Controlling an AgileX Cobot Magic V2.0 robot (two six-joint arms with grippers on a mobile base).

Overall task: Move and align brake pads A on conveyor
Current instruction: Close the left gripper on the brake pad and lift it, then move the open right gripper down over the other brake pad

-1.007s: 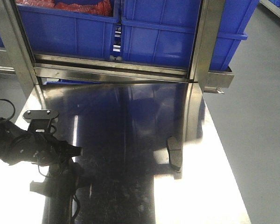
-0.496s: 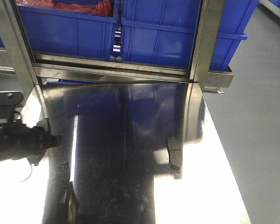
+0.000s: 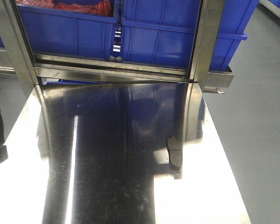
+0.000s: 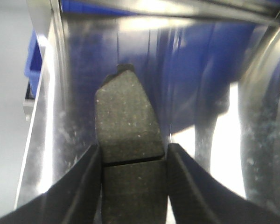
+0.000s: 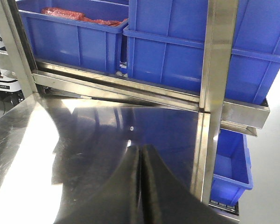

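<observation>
My pincer point(image 4: 134, 155) clamps a dark, speckled pad point(image 4: 126, 116) by its long edges, one black finger point(image 4: 81, 186) pressed on each side at the thin groove across its middle. Beyond it lies the shiny bench point(image 4: 56, 130), mirroring blue.

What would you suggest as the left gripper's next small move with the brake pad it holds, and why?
Probably carry the brake pad away from the steel table toward the conveyor, which no view shows. The left gripper is shut on the pad's sides at its groove, so the hold looks centred. A second pad lies on the table.
</observation>
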